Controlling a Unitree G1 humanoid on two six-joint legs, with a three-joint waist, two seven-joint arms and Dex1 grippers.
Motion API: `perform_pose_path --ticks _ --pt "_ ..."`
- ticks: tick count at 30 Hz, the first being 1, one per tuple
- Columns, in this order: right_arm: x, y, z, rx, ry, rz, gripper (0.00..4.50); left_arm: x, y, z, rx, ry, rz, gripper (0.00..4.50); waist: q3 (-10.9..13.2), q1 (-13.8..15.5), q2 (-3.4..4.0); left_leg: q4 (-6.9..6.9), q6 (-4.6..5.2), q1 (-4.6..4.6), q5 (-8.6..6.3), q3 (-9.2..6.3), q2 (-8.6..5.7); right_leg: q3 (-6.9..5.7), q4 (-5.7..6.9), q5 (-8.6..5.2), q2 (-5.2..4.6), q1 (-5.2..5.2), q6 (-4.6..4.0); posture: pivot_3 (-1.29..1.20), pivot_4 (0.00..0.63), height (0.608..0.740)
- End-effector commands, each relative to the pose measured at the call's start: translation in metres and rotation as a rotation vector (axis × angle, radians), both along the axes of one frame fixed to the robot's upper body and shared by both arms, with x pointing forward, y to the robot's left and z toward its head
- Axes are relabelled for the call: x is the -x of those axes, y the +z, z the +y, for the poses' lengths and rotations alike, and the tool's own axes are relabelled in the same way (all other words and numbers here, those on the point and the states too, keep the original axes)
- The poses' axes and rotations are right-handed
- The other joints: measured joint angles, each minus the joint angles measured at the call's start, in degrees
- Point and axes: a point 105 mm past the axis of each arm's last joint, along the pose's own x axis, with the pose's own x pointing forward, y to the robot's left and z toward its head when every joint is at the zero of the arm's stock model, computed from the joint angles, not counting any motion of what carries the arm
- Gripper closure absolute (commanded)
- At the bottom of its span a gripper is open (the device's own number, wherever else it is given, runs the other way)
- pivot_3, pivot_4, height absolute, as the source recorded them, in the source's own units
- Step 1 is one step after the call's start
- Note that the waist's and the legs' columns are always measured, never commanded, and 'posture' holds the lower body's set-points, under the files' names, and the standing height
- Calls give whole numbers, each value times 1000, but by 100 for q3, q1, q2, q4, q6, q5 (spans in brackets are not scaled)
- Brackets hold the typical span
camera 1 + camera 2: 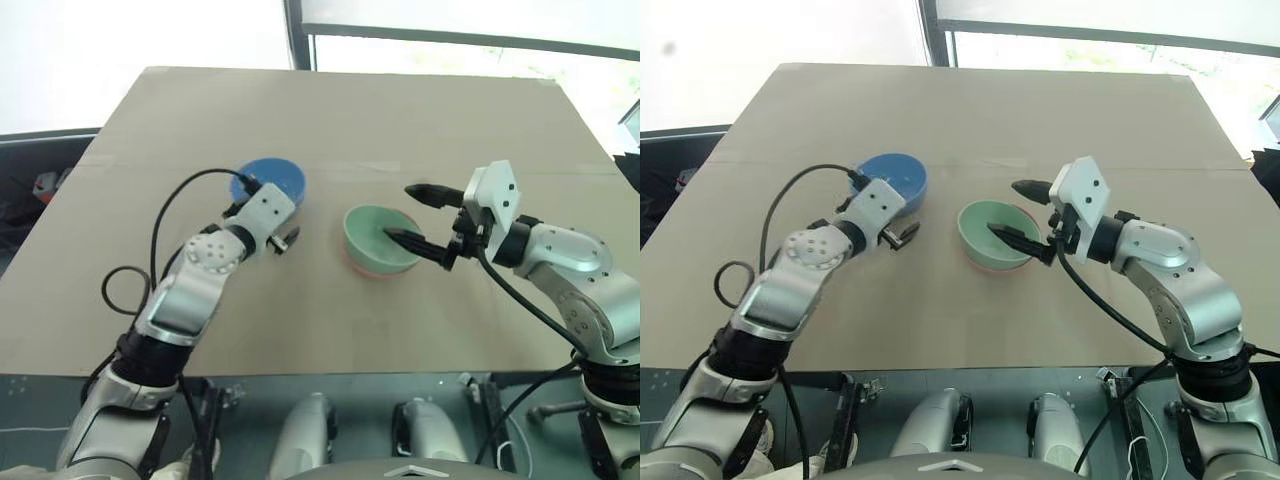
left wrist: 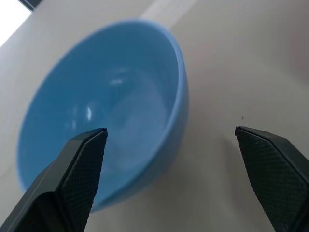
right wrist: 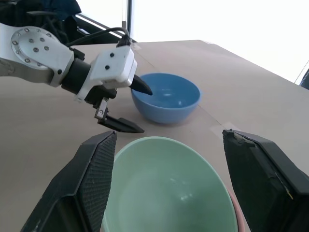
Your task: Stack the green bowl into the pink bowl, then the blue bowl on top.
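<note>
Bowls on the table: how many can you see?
3: blue bowl at the left gripper; green bowl nested in the pink bowl, mostly hidden, by the right gripper.

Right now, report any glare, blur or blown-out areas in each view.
Left and right eye views: windows behind the table are washed out white. Left wrist view: the blue bowl is soft, with small glints inside. Right wrist view: bright white background, the green bowl sharp.

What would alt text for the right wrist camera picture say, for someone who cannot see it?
A green bowl nested in a pink bowl sits between the right gripper's two open black fingers. Beyond it on the brown table, the left gripper is open at the rim of a blue bowl.
</note>
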Motion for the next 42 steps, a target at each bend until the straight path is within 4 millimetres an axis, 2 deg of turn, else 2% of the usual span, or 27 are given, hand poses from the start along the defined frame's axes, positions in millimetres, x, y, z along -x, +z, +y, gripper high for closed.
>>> perform_pose_path --ticks 1,5,9,16,18,19,22,24,26,28,30,33,34,36,42 --pt "0 8 -3 -7 -16 -58 727 -7 17 -3 -16 13 -67 1150 0 8 0 0 0 0 0 0 1 0 0 0 0 0 0 0 150 740" --pt "0 9 -4 -18 -23 -64 727 -11 17 -3 -25 9 -74 2907 0 1 0 1 0 -1 0 0 0 0 0 0 -1 0 0 0 150 740" --pt "0 9 -6 -25 -30 -72 727 -14 20 -3 -26 6 -76 4389 0 3 0 1 0 -1 0 0 0 0 0 0 -1 0 0 0 150 740" --pt "-4 10 -13 -60 -85 -74 727 -15 43 -15 22 -102 -134 4389 0 7 0 3 0 -2 0 -1 1 -1 1 0 -2 1 0 0 150 740" --pt "-4 8 -16 -62 -103 -70 727 -14 54 -24 59 -174 -164 4389 0 7 0 3 0 -2 0 -1 1 -1 1 0 -2 1 0 0 150 740" --pt "-4 7 -20 -66 -124 -68 727 -11 68 -36 113 -248 -195 4389 0 12 -1 3 0 -2 0 -1 1 -1 0 0 -2 1 0 0 150 740" --pt "-4 6 -37 -72 -200 -72 727 14 105 -82 261 -554 -209 4389 2 44 -5 9 0 -11 0 -6 12 -9 0 0 -6 1 0 0 150 740" --pt "-7 6 -45 -74 -245 -80 727 25 115 -99 271 -675 -226 4389 2 37 -5 11 1 -13 0 -7 10 -9 0 1 -9 1 1 0 150 740" --pt "-10 5 -53 -71 -294 -93 727 38 118 -115 261 -804 -228 4389 2 12 -4 12 3 -6 -2 -2 4 -4 -1 1 -8 6 1 0 150 740" --pt "-12 7 -59 -78 -337 -111 727 44 112 -124 245 -884 -198 4389 0 -12 -1 10 3 0 -1 2 -2 -2 0 1 -6 6 1 0 150 740" --pt "-14 8 -64 -78 -375 -126 727 47 103 -126 233 -936 -138 4389 1 -20 0 9 1 8 0 7 1 3 0 0 0 6 0 0 150 740" --pt "-15 10 -68 -73 -414 -150 727 53 103 -122 267 -1024 -101 4389 1 -11 0 14 -2 10 2 7 5 4 -1 0 4 5 0 0 150 740" --pt "-16 10 -69 -75 -422 -153 727 54 102 -120 271 -1049 -62 3704 1 -9 0 16 -2 10 2 6 5 5 -2 0 4 5 0 0 150 740" --pt "-16 9 -71 -72 -437 -156 727 60 98 -117 261 -1113 5 3181 1 -9 0 19 -1 9 1 6 5 7 -1 0 3 5 0 0 150 740" --pt "-14 6 -71 -73 -451 -157 727 57 106 -109 302 -1112 8 462 1 12 -1 18 2 -1 -1 1 1 3 0 0 1 6 0 0 150 740"
